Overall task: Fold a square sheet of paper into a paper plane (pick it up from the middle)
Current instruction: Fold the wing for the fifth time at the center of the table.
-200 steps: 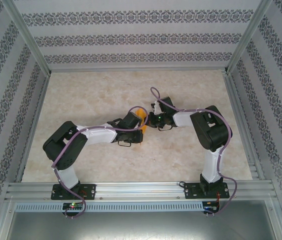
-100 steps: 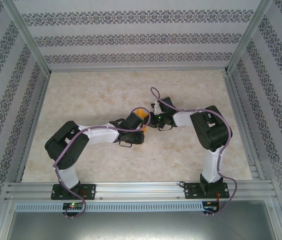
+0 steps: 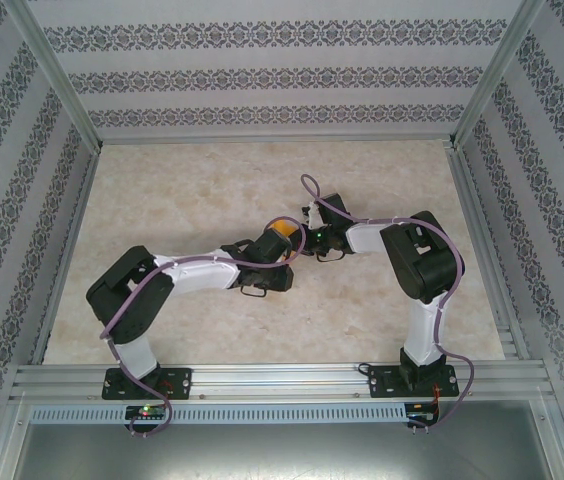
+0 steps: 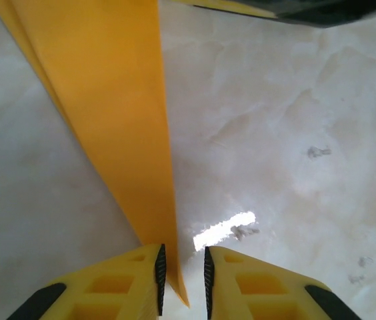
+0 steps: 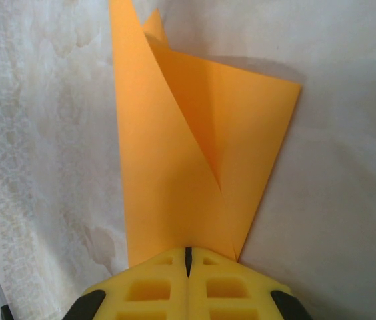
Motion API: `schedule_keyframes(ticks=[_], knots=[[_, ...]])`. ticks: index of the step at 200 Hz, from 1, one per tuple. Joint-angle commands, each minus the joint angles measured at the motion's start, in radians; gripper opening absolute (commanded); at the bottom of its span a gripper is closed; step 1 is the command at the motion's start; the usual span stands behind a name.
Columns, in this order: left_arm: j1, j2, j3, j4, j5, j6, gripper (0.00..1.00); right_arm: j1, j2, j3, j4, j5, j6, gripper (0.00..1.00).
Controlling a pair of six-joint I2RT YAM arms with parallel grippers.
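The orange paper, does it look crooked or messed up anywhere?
A bit. The orange paper is not lying flat: pinched in the right gripper, its folded layers splay apart, and a small tip pokes out unevenly behind the top edge. No tears show.

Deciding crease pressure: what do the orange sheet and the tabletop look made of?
The orange sheet: thin matte paper, seemingly; it holds sharp creases and flat folded layers. The tabletop: smooth pale marble-patterned surface with a bright glare patch, so somewhat glossy; stone or printed laminate, can't tell.
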Motion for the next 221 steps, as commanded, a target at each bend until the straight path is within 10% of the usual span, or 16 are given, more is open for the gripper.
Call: schedule_keyframes(ticks=[1,221], knots=[[-0.028,-0.046,-0.025,-0.053,-0.054,-0.050,0.27,0.004,0.035,-0.029,-0.055,0.064,-0.022,0.00],[-0.113,0.067,0.105,-0.330,-0.326,0.055,0.04,0.006,-0.019,-0.034,-0.057,0.040,-0.016,0.01]])
